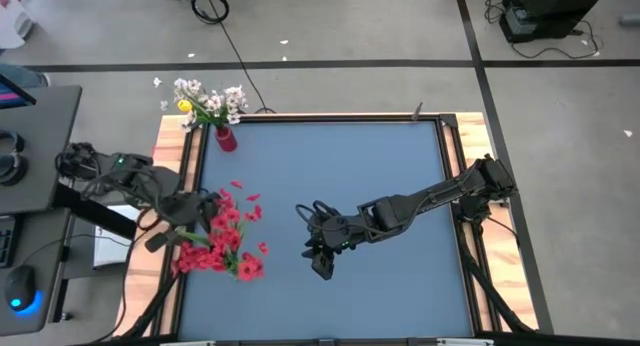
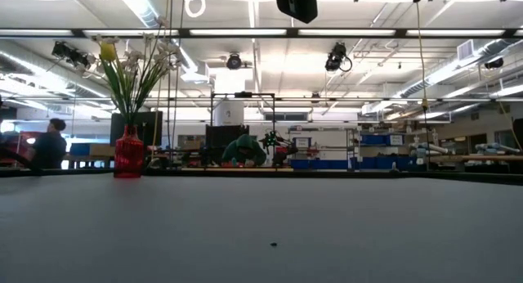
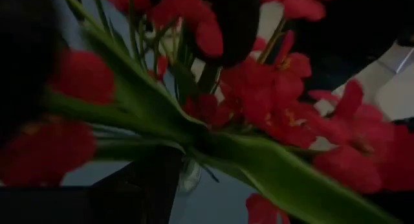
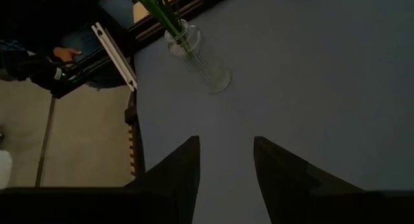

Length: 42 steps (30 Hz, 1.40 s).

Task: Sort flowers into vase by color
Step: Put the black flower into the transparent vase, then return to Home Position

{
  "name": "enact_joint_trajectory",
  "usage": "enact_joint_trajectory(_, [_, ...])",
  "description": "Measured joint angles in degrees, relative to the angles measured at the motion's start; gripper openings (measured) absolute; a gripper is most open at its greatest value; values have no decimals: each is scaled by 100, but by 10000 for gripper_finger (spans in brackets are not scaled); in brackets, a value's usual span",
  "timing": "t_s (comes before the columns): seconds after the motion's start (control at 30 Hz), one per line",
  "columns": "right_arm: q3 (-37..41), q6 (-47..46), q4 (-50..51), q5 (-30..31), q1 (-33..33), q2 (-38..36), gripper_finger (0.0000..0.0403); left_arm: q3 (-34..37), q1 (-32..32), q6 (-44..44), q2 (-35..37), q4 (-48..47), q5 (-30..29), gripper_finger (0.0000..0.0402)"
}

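High view: the red artificial flowers [image 1: 222, 236], a bunch of thin green stems and long leaves topped with small red blossoms, sit at the left edge of the blue-grey counter [image 1: 350, 166], well in front of the small red vase [image 1: 226, 138] that stands at the counter's far left corner with white and yellow blossoms [image 1: 208, 101] in it. The left end effector [image 1: 185, 211] is right against this red bunch. Its wrist view is filled with red petals and leaves, with what seems to be the mouth of a clear glass vase [image 3: 189, 175] under them, and I cannot tell whether its fingers are apart or closed on anything. The right end effector [image 1: 318, 248] hovers over the middle of the counter, to the right of the red bunch, its fingers parted a moderate way with nothing between them. From its wrist, the clear ribbed glass vase [image 4: 197, 56] shows upright with green stems in it.

The sprigs look very light, springy and top-heavy. The blossoms would crush or shed. The best hold is probably low on the stiff stems, below the leaves. The glass vase looks light enough to tip if the stems snag its rim.
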State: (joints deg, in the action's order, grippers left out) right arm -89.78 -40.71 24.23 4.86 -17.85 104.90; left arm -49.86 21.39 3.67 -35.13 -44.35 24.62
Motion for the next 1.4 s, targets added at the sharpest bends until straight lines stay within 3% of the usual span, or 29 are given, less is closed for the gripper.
enact_joint_trajectory(0.37, [0,72,77,147,25,0,154,-277,210,181,-502,-574,-54,271])
enact_joint_trajectory(1.0, [0,138,159,153,47,0,154,-1468,212,147,-652,-2016,-404,272])
enact_joint_trajectory(1.4, [-89,370,-360,153,243,-27,154,-2453,212,379,-518,-3369,-1115,272])
